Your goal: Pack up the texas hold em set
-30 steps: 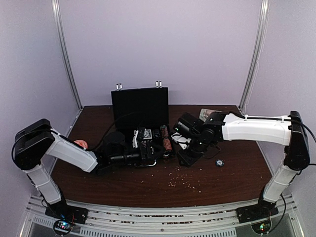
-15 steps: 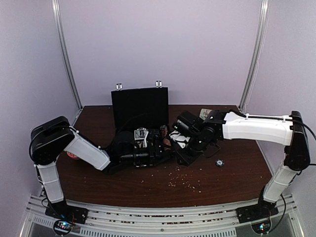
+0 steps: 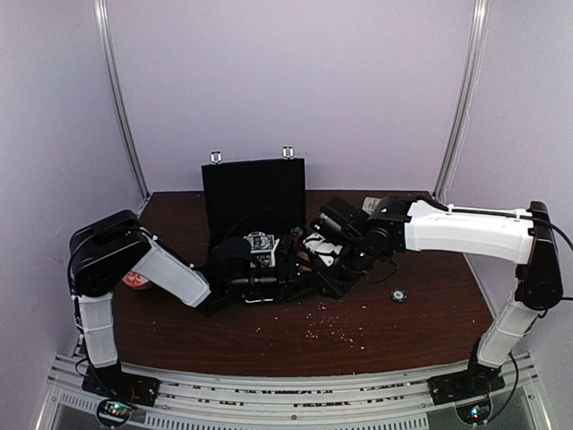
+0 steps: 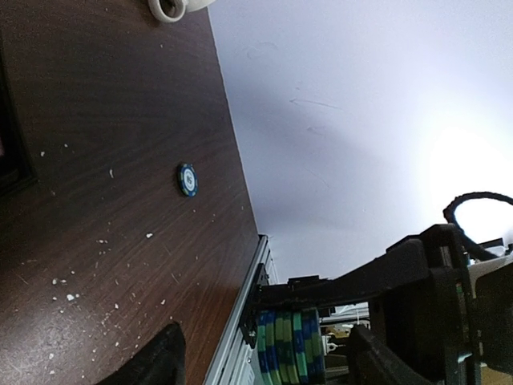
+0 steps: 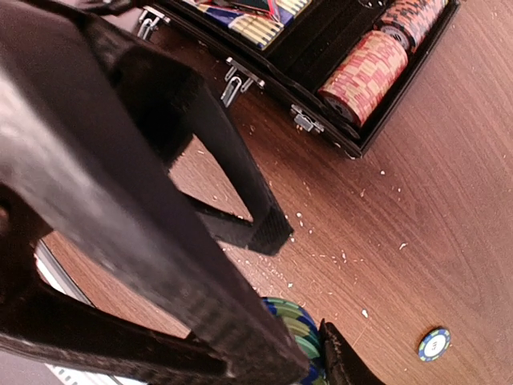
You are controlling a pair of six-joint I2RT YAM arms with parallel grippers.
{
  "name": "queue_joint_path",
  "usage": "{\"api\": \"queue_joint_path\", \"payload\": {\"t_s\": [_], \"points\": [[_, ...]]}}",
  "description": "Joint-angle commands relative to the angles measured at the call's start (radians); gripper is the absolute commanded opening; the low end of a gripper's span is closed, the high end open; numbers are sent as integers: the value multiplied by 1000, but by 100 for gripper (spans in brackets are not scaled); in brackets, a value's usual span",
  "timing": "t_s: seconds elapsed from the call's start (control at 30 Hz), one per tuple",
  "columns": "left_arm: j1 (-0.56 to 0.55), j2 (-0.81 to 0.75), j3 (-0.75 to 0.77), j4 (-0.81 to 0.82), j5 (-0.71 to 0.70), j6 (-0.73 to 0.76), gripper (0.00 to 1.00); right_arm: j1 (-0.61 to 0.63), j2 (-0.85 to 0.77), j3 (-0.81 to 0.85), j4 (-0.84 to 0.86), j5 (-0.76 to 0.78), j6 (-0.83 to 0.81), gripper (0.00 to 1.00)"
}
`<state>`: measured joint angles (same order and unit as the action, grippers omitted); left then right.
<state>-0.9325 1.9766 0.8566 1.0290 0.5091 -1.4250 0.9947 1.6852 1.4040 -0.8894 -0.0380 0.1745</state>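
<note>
The black case [image 3: 253, 193] stands open at the table's back, lid upright; its tray [image 5: 321, 48] holds red striped chip stacks [image 5: 367, 74] and card decks [image 5: 255, 24]. My right gripper [image 5: 317, 353] is shut on a short blue-and-green chip stack [image 5: 298, 329], held just above the table in front of the case. My left gripper [image 4: 268, 365] is open, one finger on each side of that same stack [image 4: 292, 349] with gaps both sides. In the top view both grippers meet, left [image 3: 288, 269] and right [image 3: 322, 262]. A single blue chip [image 3: 397, 294] lies alone to the right.
An orange-red dish [image 3: 134, 281] sits half hidden behind the left arm. A white mug [image 3: 373, 206] stands at the back right, behind the right arm. Pale crumbs [image 3: 327, 330] are scattered over the brown table in front. The table's metal rail [image 4: 240, 321] runs along the near edge.
The left arm has swung right and forward, bringing its gripper up to the right gripper and the chip stack. The right arm has barely shifted.
</note>
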Motion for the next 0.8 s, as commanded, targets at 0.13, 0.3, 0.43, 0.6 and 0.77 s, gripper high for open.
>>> {"api": "queue_joint_path", "payload": {"t_s": [0.13, 0.3, 0.43, 0.6, 0.77], "points": [[-12, 38, 43, 96, 74, -21, 71, 13, -13, 48, 6, 10, -21, 15], [-22, 53, 54, 133, 97, -38, 67, 15, -10, 51, 6, 16, -20, 15], [-28, 53, 54, 166, 103, -49, 60, 15, -5, 53, 4, 24, -20, 15], [-37, 55, 56, 171, 109, -48, 52, 16, 2, 56, 3, 38, -20, 14], [-43, 57, 52, 173, 112, -48, 41, 16, 3, 56, 5, 42, -20, 14]]}}
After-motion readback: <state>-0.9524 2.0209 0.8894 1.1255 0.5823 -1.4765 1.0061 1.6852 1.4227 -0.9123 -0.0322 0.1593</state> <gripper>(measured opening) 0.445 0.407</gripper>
